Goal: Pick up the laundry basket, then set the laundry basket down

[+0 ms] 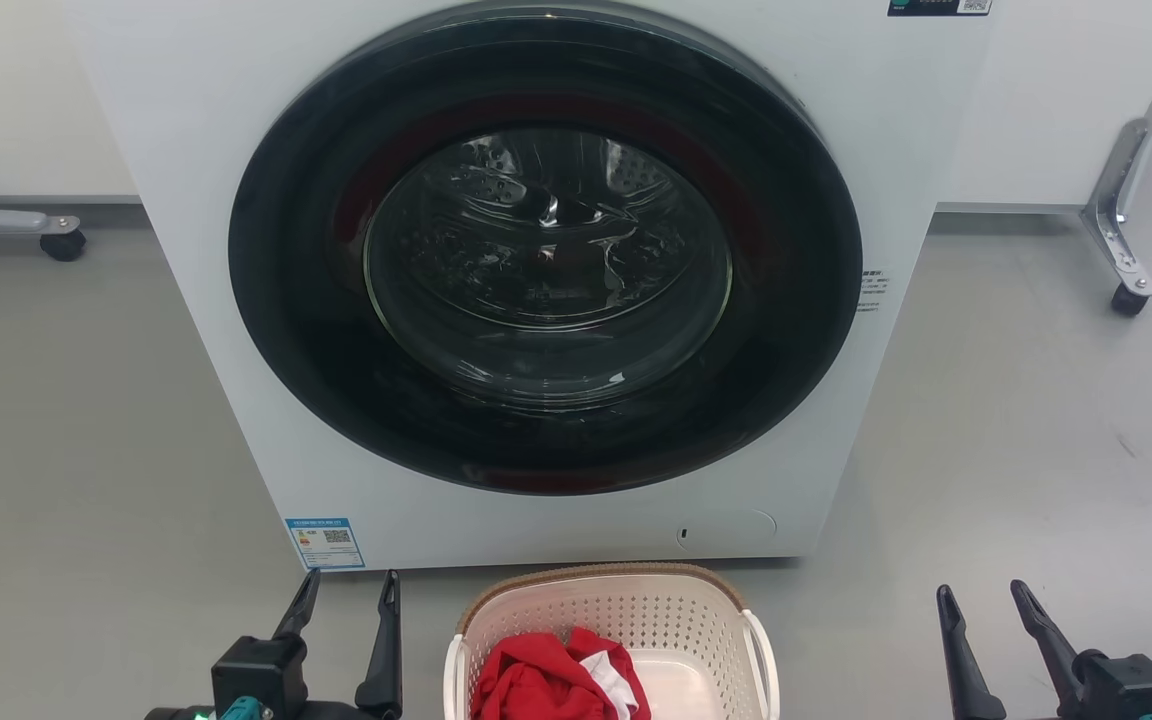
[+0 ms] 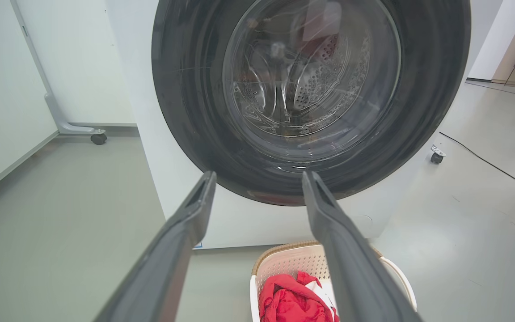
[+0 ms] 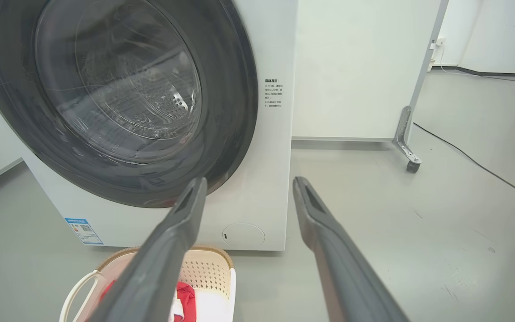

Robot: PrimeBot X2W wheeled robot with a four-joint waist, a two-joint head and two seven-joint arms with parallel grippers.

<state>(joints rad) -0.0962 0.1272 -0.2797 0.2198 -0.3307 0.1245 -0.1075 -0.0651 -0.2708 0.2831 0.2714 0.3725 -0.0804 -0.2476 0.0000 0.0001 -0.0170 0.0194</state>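
The laundry basket [image 1: 636, 610] is cream with perforated sides, a brown woven-look rim and white side handles. It stands on the floor just in front of the washer, at the bottom middle of the head view, with red and white cloth [image 1: 556, 680] inside. It also appears low in the left wrist view as the laundry basket [image 2: 284, 264] and in the right wrist view as the laundry basket [image 3: 208, 273]. My left gripper [image 1: 351, 585] is open, left of the basket and apart from it. My right gripper [image 1: 984, 595] is open, well to the basket's right.
A white front-loading washer [image 1: 236, 300] with a shut dark round door [image 1: 546, 250] stands right behind the basket. White panels on caster feet [image 1: 1128, 298] flank it. A dark cable [image 3: 476, 163] runs across the grey floor on the right.
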